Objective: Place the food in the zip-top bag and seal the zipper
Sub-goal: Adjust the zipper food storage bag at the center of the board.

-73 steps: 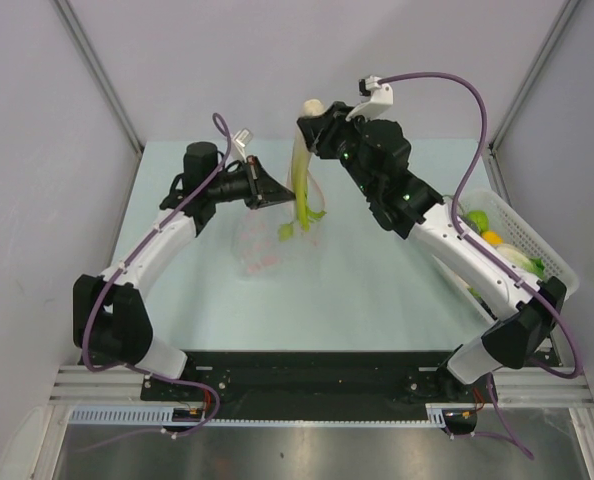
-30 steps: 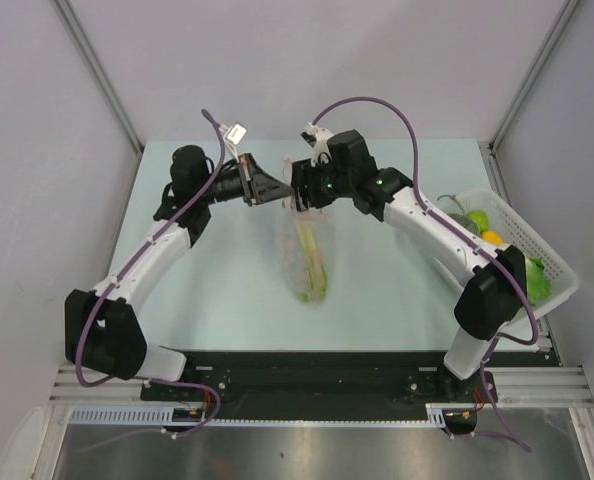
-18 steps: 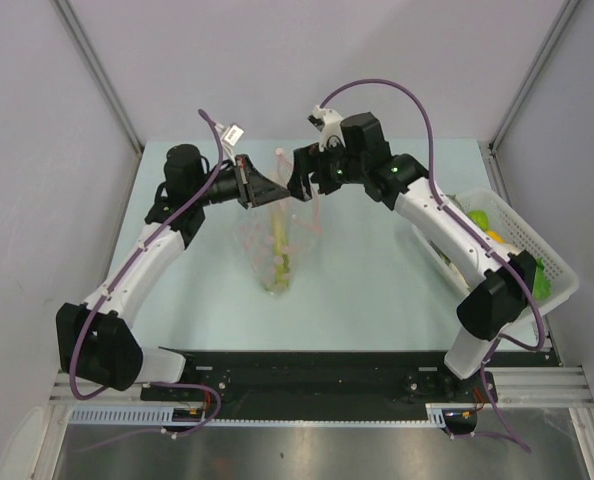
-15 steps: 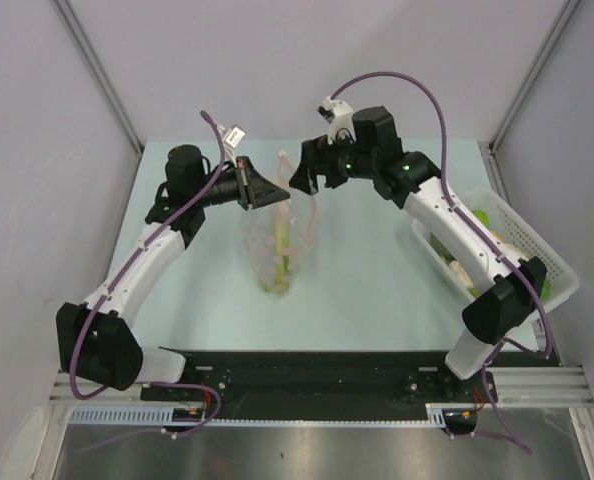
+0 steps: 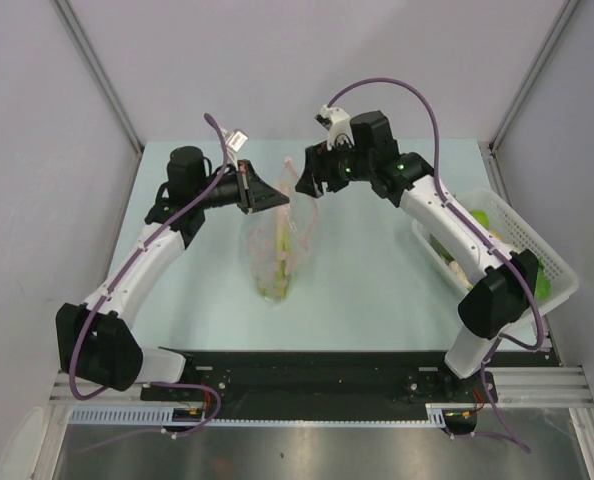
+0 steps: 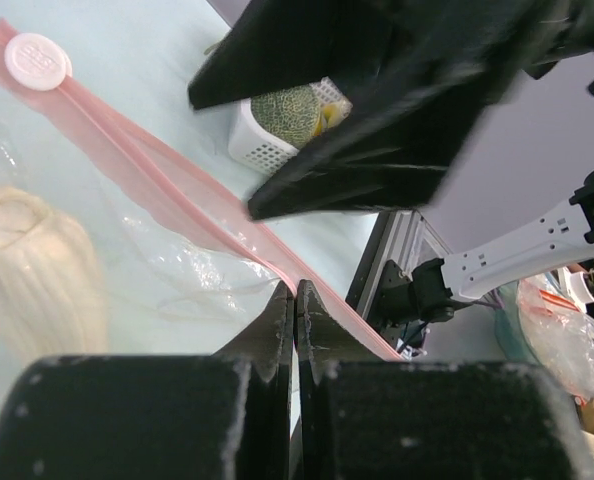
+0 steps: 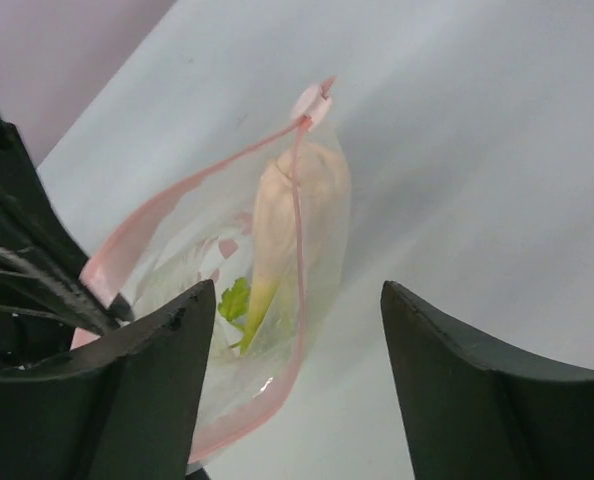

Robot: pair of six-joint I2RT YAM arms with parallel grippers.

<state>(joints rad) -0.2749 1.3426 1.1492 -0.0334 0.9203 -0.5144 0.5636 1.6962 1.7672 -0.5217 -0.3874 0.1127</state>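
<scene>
My left pincer (image 5: 280, 201) is clamped fully shut on the pink zipper (image 6: 157, 175) of the zip-top bag (image 5: 277, 255), the strip running between its closed fingertips (image 6: 277, 320) and the mouth edge held up off the pale table (image 5: 377, 280); the bag hangs down from that grip toward my bases, though I cannot tell whether its bottom touches the table. My right pincer (image 5: 303, 180) stands wide open just beside the bag's mouth, on the side opposite the left pincer, holding nothing and touching nothing, its two dark fingers (image 7: 147, 380) spread either side of its own view of the bag. The leek (image 5: 277, 240) lies inside the bag, its white root end up near the mouth and its green leaves down at the bottom. A round white slider (image 7: 312, 100) sits at the zipper's far end from the left pincer, and the mouth gapes between them. A white latticed basket (image 5: 539, 250) stands well apart from the bag, on the right pincer's side, with a netted green melon (image 6: 287, 105) in it.
</scene>
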